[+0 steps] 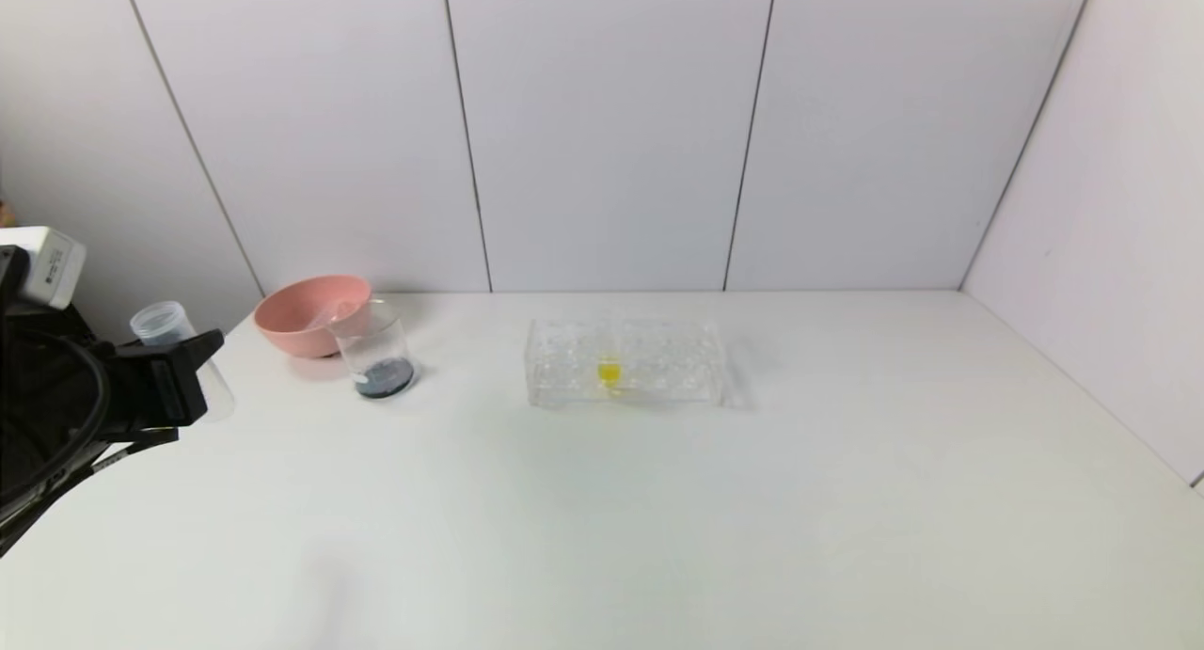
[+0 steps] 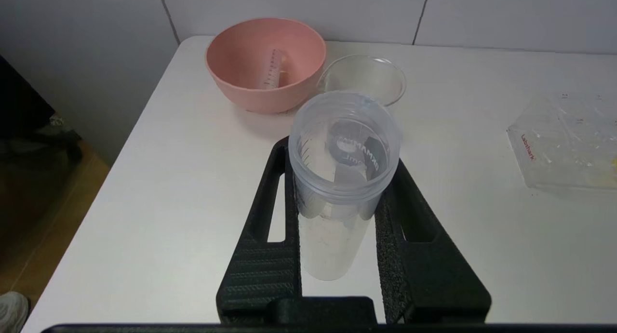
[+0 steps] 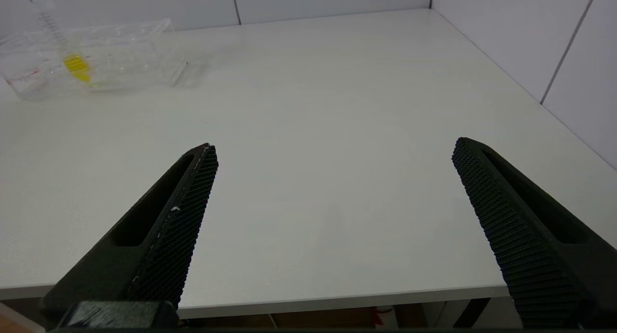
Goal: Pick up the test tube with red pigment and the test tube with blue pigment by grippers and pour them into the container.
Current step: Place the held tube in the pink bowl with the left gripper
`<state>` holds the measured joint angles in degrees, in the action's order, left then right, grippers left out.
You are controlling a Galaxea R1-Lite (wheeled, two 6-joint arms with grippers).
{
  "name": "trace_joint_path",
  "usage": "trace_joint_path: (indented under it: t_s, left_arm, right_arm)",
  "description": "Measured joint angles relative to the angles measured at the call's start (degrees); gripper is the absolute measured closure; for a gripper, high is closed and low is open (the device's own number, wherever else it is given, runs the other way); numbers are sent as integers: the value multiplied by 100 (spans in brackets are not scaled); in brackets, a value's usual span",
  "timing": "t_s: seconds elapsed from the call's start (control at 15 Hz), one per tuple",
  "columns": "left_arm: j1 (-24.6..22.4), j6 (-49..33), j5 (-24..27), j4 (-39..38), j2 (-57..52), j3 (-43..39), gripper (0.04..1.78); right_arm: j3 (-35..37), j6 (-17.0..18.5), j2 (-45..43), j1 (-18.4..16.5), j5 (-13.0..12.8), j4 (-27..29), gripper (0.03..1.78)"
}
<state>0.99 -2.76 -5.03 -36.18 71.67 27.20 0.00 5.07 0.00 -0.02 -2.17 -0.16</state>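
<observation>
My left gripper is at the table's left edge, shut on a clear test tube held upright. In the left wrist view the tube sits between the black fingers and looks empty. I cannot tell which pigment it held. The glass beaker stands right of the gripper, next to the bowl, with dark liquid at its bottom. A second clear tube lies in the pink bowl. No red or blue liquid shows in any tube. My right gripper is open and empty over the table's near edge.
The pink bowl stands at the back left, touching the beaker. The clear tube rack sits mid-table with a yellow-liquid tube in it. The rack also shows in the right wrist view. Walls close the back and right.
</observation>
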Motion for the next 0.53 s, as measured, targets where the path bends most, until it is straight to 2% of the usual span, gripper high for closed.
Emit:
trace_joint_path:
  t_s: [0.27,0.53]
  left_arm:
    - [-310,-13,35,-297,523,358,137]
    - [-482,28,20,-974,1918,1332,137]
  right_arm:
    - [0,0,0,0,0,0,4]
    - [0,0,0,0,0,0,4]
